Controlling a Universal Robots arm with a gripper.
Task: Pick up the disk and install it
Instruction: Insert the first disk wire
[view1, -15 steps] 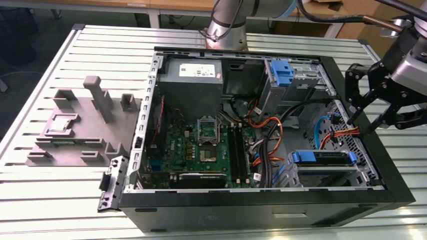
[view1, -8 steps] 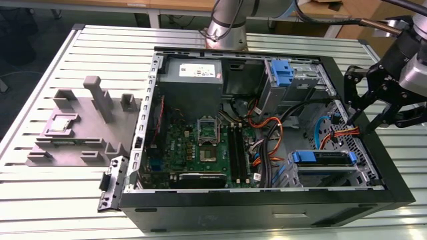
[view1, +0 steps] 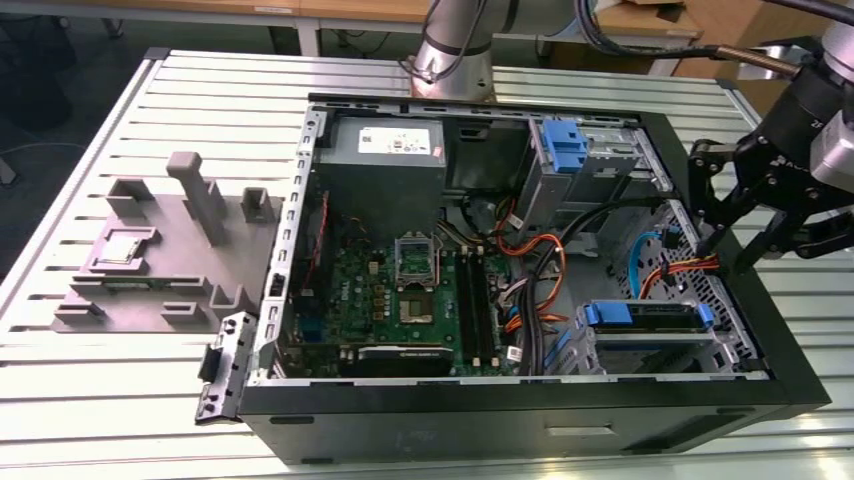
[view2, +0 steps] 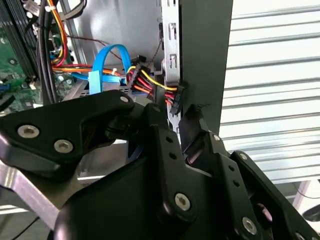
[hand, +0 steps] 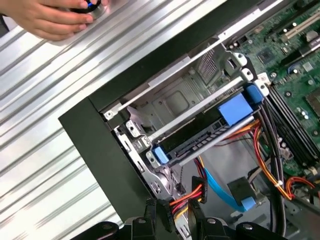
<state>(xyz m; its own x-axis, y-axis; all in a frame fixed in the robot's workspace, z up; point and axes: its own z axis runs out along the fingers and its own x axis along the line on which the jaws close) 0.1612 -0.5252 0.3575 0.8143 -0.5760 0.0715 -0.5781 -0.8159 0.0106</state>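
Jaws of the gripper (view1: 754, 235) hang over the computer case (view1: 534, 410) at its side wall, on the exterior view's right, just by the red/yellow power cables (view2: 150, 82). Fingers (hand: 155, 212) stand slightly apart w/ nothing between them, so jaws are open and empty.

Disk (hand: 207, 131), in its blue carrier, sits in the grey drive bay (hand: 175, 100) at the case's front corner, i.e. already inside the cage, not on the worktop (view1: 160, 390). From the jaws it lies inward and toward the case front, near but not touching. Its long axis runs parallel to the case's front wall; blue carrier tab (view1: 646, 314) faces up/out of the bay. A person's hand (hand: 47, 20) rests on the worktop outside the case.
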